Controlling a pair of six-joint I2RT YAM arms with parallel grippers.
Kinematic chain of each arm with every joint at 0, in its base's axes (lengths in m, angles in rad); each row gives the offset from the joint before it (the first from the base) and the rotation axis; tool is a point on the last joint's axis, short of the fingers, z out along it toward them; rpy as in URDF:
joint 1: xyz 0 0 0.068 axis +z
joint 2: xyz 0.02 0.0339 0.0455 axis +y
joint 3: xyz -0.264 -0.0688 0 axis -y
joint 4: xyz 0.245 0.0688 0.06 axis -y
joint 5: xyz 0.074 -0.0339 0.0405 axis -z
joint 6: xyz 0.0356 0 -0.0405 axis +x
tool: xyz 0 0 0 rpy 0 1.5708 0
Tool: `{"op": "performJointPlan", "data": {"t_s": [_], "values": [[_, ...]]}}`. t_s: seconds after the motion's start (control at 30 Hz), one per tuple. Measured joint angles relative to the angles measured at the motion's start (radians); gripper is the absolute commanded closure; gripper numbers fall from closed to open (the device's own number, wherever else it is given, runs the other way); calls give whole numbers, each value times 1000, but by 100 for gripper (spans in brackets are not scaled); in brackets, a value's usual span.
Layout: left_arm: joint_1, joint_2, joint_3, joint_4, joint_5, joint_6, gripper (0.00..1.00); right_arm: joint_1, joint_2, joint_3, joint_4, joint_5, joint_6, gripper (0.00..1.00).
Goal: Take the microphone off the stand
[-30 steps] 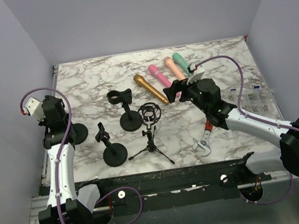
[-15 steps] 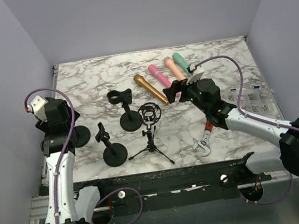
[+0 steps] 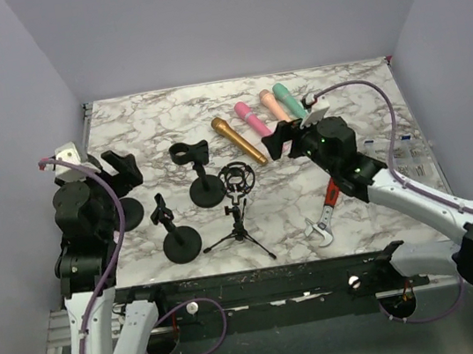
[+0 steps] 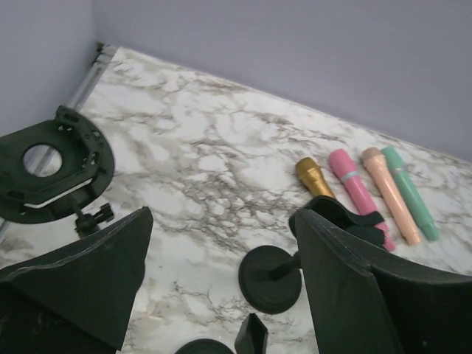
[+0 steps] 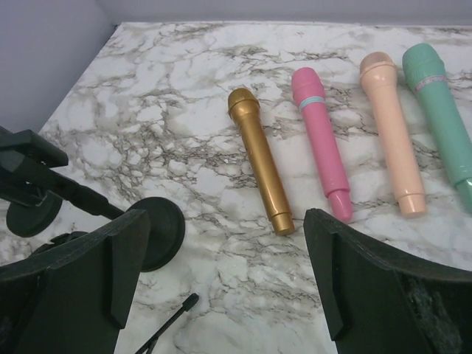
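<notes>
Four microphones lie flat on the marble table, none in a stand: gold [image 3: 238,139] [image 5: 258,169], pink [image 3: 252,118], peach [image 3: 275,107] and green [image 3: 289,100]. A clip stand [image 3: 196,161] [image 4: 273,279], a small clamp stand [image 3: 173,231], a tripod with a ring mount [image 3: 236,186] and a ring-topped stand [image 4: 51,162] at the far left all stand without a microphone. My left gripper [image 3: 122,172] [image 4: 223,221] hangs open above the table's left side, holding nothing. My right gripper [image 3: 278,141] [image 5: 228,228] is open above the near end of the gold microphone, not touching it.
A red-handled wrench [image 3: 323,220] lies near the front edge under the right arm. Paper cards [image 3: 404,152] lie at the right edge. The tripod's leg [image 5: 169,321] and the clip stand's round base [image 5: 158,232] sit to the left of the right gripper. Walls close in both sides.
The left gripper went from shut to open and its arm rose and swung right, away from the far-left stand. The right gripper shifted slightly up and back, still open.
</notes>
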Motion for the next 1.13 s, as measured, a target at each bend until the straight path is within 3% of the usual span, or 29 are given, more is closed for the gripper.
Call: {"op": "performJointPlan", "data": {"t_s": [0.27, 0.43, 0.8, 1.13], "values": [[0, -150, -60, 182, 318, 62, 12, 0, -309, 97, -357, 87, 10, 4], [-3, -235, -93, 276, 438, 64, 11, 0, -480, 210, -583, 157, 32, 4], [-3, -365, -75, 312, 463, 65, 10, 0, -642, 409, -878, 330, 66, 0], [-11, -383, -74, 314, 463, 63, 10, 0, -764, 443, -914, 412, 34, 0]]}}
